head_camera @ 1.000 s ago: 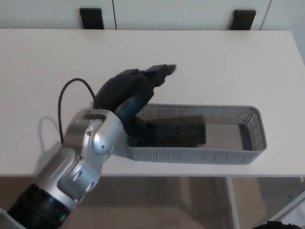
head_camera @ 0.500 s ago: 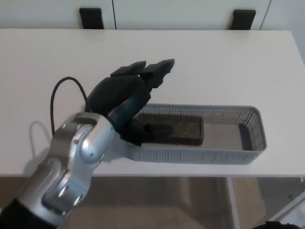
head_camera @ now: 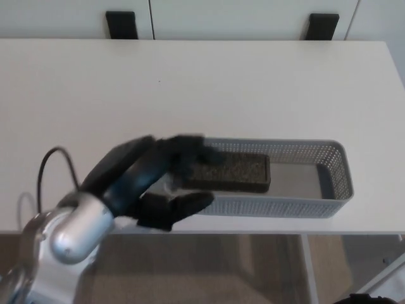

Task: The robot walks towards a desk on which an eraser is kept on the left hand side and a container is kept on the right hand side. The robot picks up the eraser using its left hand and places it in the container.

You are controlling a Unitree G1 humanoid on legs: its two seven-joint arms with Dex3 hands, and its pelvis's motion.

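**In the container: eraser down, hand to clear**

At the near left end of the grey mesh container (head_camera: 316,166) on the white table (head_camera: 253,82): dark eraser (head_camera: 231,171) lying flat inside, long side along the basket. Left hand (head_camera: 149,183) just beside and partly over that end, fingers spread, thumb apart below the near wall, holding nothing. Right hand out of view.

Placing looks done; retreat in hand. Best drawn up and toward the robot's left, clear of the mesh rim, fingers kept apart so nothing catches the wall or drags the light basket toward the table edge. Worth checking before leaving: eraser fully within the walls, not propped on the rim.
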